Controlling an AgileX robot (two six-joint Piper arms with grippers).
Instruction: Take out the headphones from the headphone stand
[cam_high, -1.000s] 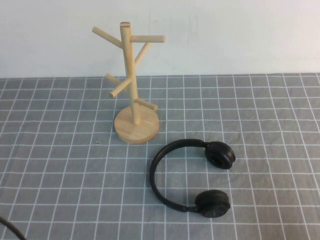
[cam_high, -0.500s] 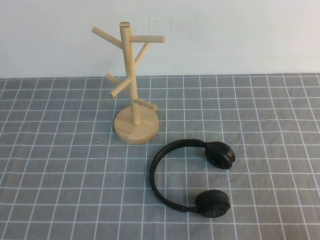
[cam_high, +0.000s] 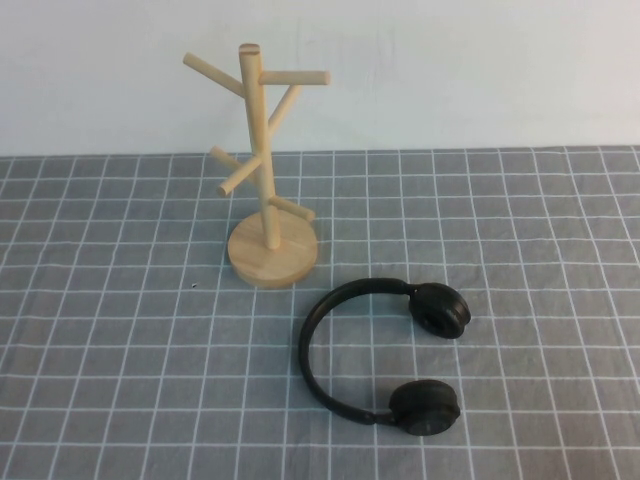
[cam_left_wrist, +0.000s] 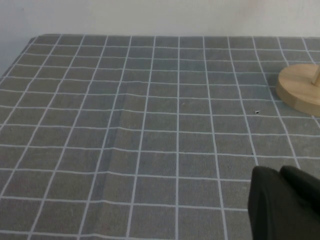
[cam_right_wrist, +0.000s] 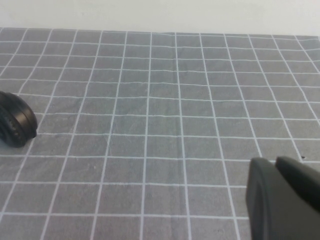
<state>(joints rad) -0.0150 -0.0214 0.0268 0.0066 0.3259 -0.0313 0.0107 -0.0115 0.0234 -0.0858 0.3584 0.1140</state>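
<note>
The black headphones (cam_high: 375, 355) lie flat on the grey grid mat, in front of and to the right of the pale wooden headphone stand (cam_high: 264, 170). The stand is upright and its pegs are bare. Neither gripper shows in the high view. In the left wrist view, my left gripper (cam_left_wrist: 278, 173) is shut and empty above the mat, with the stand's disc base (cam_left_wrist: 300, 90) off to one side. In the right wrist view, my right gripper (cam_right_wrist: 274, 163) is shut and empty, and one ear cup (cam_right_wrist: 15, 125) sits at the picture's edge, well away from it.
The grey mat with white grid lines (cam_high: 120, 330) covers the table up to a plain white wall (cam_high: 450, 70) behind the stand. A small dark speck (cam_high: 194, 286) lies left of the stand's base.
A black cable that showed at the bottom left corner of the high view one second ago has gone out of view. The headphones and the stand have not moved.
</note>
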